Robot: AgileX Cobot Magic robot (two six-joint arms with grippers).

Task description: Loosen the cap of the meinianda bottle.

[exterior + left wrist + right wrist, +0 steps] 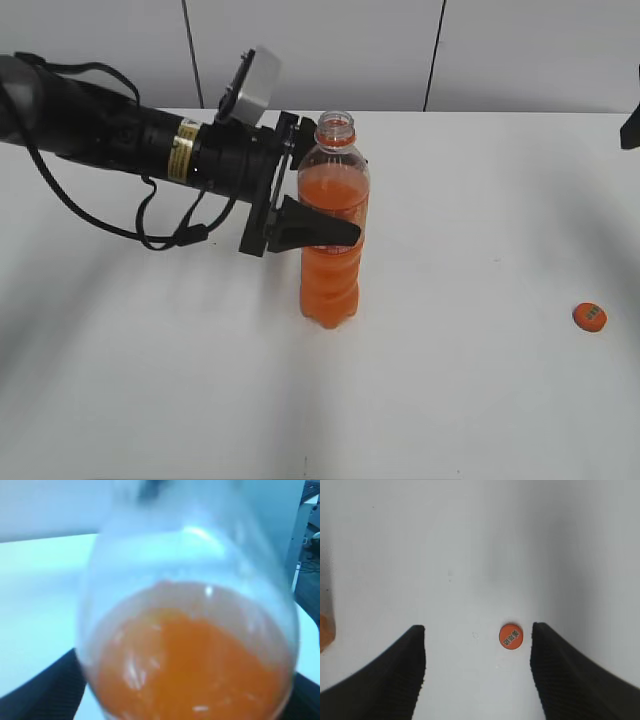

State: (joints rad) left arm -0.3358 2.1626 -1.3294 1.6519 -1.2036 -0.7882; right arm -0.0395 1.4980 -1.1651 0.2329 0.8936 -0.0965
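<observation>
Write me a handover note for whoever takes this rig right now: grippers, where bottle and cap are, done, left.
Left gripper: jaws around the upper body of the meinianda bottle; whether they are pressing it or just apart from it cannot be told.
Right gripper: open, empty, above the table, with the cap lying well below its fingers.
Bottle: upright mid-table, neck open, no cap on it.
Cap: flat on the table at the right, well away from the bottle.
Done: cap is not just loosened but fully off.
Left: probably only clear the left arm from the bottle without tipping it.
</observation>
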